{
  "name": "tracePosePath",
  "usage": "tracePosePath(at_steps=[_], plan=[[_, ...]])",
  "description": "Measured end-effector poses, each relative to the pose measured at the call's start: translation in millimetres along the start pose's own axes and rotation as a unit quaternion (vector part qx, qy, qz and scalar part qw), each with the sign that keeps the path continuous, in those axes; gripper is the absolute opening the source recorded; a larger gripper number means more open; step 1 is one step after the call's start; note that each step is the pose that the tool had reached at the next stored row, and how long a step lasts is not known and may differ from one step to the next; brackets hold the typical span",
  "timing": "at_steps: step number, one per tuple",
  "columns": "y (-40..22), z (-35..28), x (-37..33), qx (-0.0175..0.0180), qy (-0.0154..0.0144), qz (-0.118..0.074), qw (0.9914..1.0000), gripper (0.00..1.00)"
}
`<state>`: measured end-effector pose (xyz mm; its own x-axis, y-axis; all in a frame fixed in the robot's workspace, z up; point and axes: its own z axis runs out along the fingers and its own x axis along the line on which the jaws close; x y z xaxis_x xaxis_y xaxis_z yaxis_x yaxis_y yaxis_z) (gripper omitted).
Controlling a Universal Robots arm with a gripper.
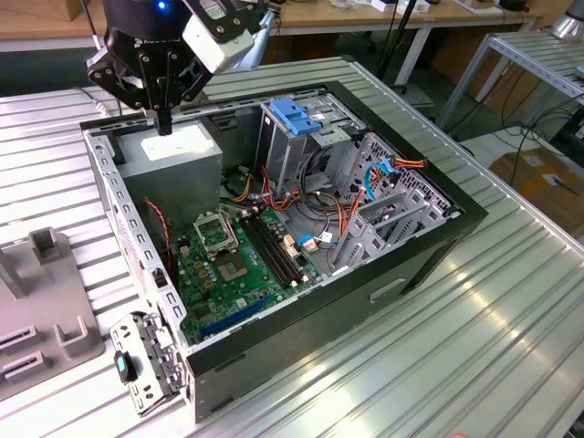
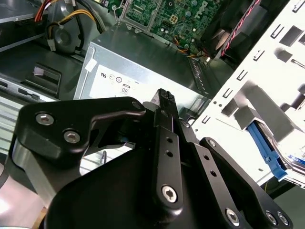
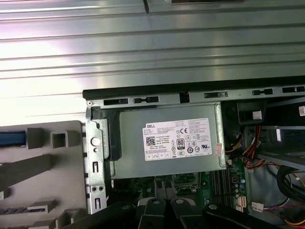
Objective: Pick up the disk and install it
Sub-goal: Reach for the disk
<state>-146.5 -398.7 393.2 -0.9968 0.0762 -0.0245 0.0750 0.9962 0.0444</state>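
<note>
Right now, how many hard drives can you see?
1: the hard drive, blue side rail showing, sits beyond the perforated chassis wall in the second wrist view. More may be hidden in the drive cage.

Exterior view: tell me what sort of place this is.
Probably a robotics lab or workshop: an opened computer case sits on a ribbed metal table, a robot arm hangs over it, and cabled workbenches stand behind.

Black linkage gripper (image 1: 164, 123), white camera block (image 1: 217, 35).
Matte black links (image 2: 167, 157) carried silver screw heads (image 2: 71, 137); a ribbed pad (image 2: 164, 97) tipped one finger, the white block sat by the wrist, and a blue light (image 1: 162, 6) glowed above it.
</note>
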Motion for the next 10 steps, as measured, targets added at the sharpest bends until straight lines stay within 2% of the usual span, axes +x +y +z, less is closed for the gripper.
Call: tracePosePath(at_steps=[10], plan=[[-0.1, -0.3, 11.3, 0.0000, 0.0000, 0.000, 1.00000, 0.11]])
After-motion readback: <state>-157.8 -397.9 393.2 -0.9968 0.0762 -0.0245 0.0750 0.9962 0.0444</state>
